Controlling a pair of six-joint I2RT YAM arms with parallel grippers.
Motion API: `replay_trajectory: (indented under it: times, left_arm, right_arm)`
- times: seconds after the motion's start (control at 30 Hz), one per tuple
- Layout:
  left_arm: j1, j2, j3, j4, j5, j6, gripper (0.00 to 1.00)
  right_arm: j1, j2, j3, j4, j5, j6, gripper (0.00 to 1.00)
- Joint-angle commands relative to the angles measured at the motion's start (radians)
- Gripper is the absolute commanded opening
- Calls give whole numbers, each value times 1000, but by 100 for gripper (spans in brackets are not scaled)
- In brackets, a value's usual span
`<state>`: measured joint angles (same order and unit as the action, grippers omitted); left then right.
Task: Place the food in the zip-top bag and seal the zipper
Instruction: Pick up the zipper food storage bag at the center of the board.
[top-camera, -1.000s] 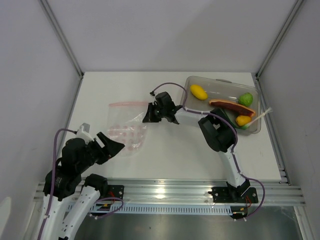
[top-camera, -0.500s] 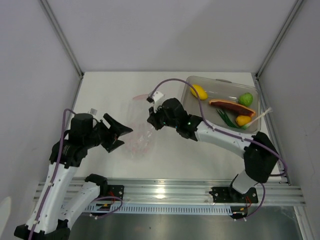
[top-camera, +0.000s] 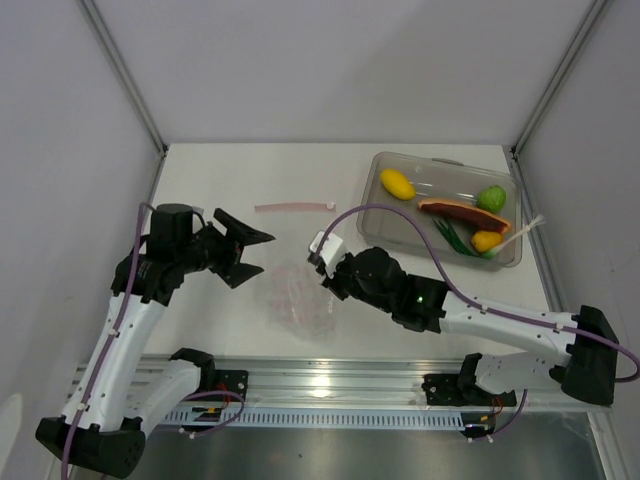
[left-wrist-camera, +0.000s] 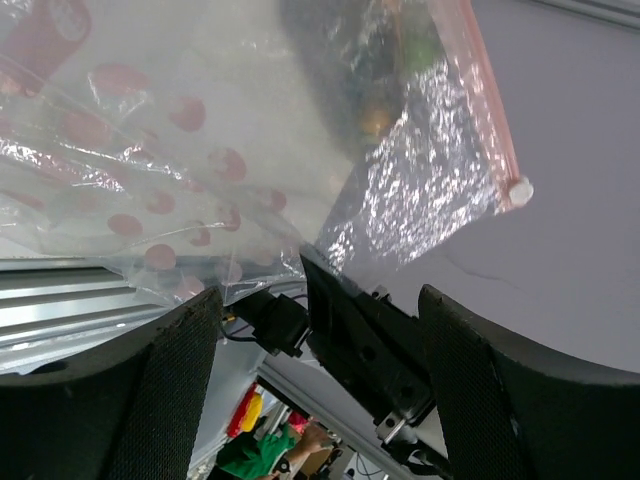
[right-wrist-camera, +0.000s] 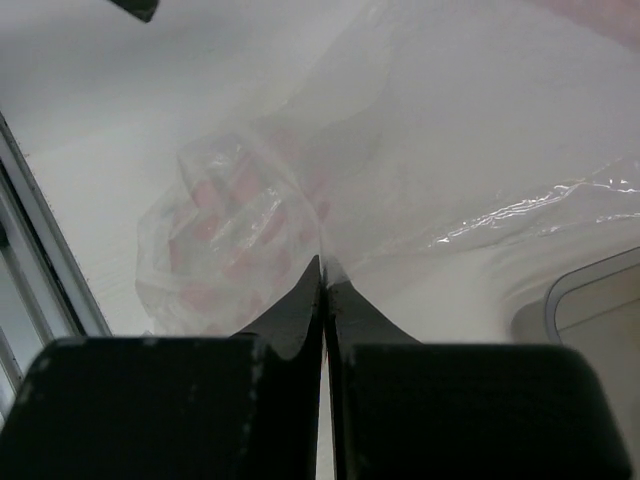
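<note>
The zip-top bag (top-camera: 296, 296) is clear with pink dots and hangs from my right gripper over the table's middle. Its pink zipper (top-camera: 288, 207) runs straight at the far side, with a white slider at the right end. My right gripper (top-camera: 322, 266) is shut on the bag's film, which shows pinched in the right wrist view (right-wrist-camera: 323, 280). My left gripper (top-camera: 252, 255) is open and empty just left of the bag. The left wrist view shows the bag (left-wrist-camera: 200, 130) and zipper (left-wrist-camera: 485, 110). The food lies in the tray: lemon (top-camera: 397, 183), lime (top-camera: 491, 198), meat slice (top-camera: 460, 210), second yellow fruit (top-camera: 487, 240), green vegetable (top-camera: 455, 236).
A rigid clear tray (top-camera: 445, 160) stands at the back right; its corner shows in the right wrist view (right-wrist-camera: 590, 300). Grey walls close in the left, right and back. A metal rail (top-camera: 330, 380) runs along the near edge.
My right gripper has pulled back from the zipper to the bag's right side, drawing the bag rightward and lifting it. My left arm has risen and swung toward the bag.
</note>
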<state>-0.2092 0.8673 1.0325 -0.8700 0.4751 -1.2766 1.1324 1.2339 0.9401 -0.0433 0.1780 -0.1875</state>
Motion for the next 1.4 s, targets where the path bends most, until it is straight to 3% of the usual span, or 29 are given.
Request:
replay_trajectory:
  times: [0.0,0.2,0.53,1.07,1.37]
  left_arm:
    - [11,3,18,14,31,-69,81]
    - [13,36,12,0,53,-116,81]
    - [21,67,-17,-17,42,-141,81]
    - [27,315,147,-81,102,-133,82]
    - [28,361,172,-81,79,-145,82]
  right_arm:
    - [41,-72,-44,31,93,-76,0]
    - [185,-94,-112,86,227,-159,0]
    - [299,-83,-142,126,350,-201,0]
    - [383,-76,-98,86,423,-280,0]
    - [405,-59,-90,79,434,-294,0]
